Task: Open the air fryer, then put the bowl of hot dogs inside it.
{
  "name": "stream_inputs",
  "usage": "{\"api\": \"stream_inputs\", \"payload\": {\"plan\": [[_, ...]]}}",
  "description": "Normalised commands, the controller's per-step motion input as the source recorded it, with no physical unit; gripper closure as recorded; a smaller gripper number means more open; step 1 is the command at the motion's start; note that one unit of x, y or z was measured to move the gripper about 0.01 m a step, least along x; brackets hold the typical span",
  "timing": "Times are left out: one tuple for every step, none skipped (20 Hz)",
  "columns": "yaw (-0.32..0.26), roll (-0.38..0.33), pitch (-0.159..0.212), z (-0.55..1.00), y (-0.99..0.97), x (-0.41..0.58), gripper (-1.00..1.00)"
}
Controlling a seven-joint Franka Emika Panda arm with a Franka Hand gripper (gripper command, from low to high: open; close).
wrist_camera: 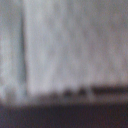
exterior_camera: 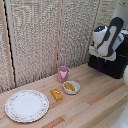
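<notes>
The black air fryer stands at the exterior view's right on the wooden table; the white arm covers much of it. Its handle is hidden behind the arm. My gripper is at the air fryer's front, hidden by the arm's wrist, so I cannot tell if it is open or shut. The small white bowl with yellow-orange hot dogs sits mid-table, well to the left of the arm. The wrist view is a blur of pale surface over a dark band; no fingers show.
A pink cup stands just behind the bowl. An orange-yellow block lies left of the bowl. A large patterned white plate is at the front left. A woven screen backs the table.
</notes>
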Motion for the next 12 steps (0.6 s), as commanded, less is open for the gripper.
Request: {"api": "stream_inputs", "payload": {"plan": [[-0.079,0.294,0.088,0.20,0.42,-0.006,1.00],[-0.087,0.278,0.057,0.25,0.46,0.000,1.00],[-0.084,0.275,0.057,0.26,0.46,0.000,1.00],[-0.079,0.254,0.011,0.35,0.51,-0.040,1.00],[-0.071,0.249,0.012,0.36,0.53,-0.054,1.00],[-0.065,0.236,0.000,0.43,0.55,-0.083,1.00],[-0.052,0.222,0.000,0.48,0.59,-0.134,1.00],[-0.046,0.210,0.000,0.48,0.60,-0.134,1.00],[-0.042,0.200,0.000,0.46,0.62,-0.149,1.00],[-0.038,0.185,0.000,0.43,0.64,-0.151,1.00],[-0.015,0.141,0.000,0.36,0.72,-0.234,1.00],[0.000,0.088,0.000,0.26,0.83,-0.363,1.00]]}}
